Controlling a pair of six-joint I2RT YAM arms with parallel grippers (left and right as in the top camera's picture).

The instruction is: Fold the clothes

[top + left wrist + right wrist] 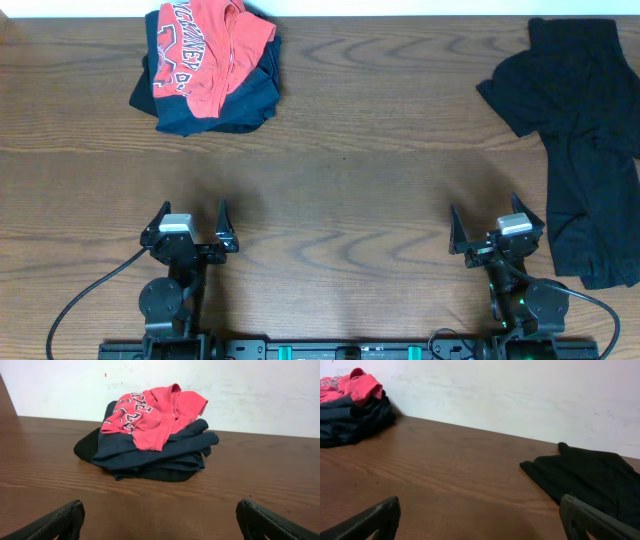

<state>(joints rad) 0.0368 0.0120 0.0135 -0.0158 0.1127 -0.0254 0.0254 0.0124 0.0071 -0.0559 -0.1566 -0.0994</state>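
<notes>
The clothes, a plain black T-shirt (pixel 585 140), lie crumpled along the table's right side; the right wrist view shows the same black T-shirt (pixel 590 477) ahead and to the right. My right gripper (pixel 485 222) stands open near the front edge, just left of the shirt's lower end, nothing between its fingers (pixel 592 520). My left gripper (pixel 190 215) is open too, at the front left, far from the shirt, its jaws wide apart over bare wood (pixel 160 515).
A folded pile sits at the back left: a red shirt with white lettering (pixel 200 45) on top of a dark navy garment (pixel 240 100). In the left wrist view this pile (pixel 150 435) lies straight ahead. A white wall (pixel 520 395) backs the table.
</notes>
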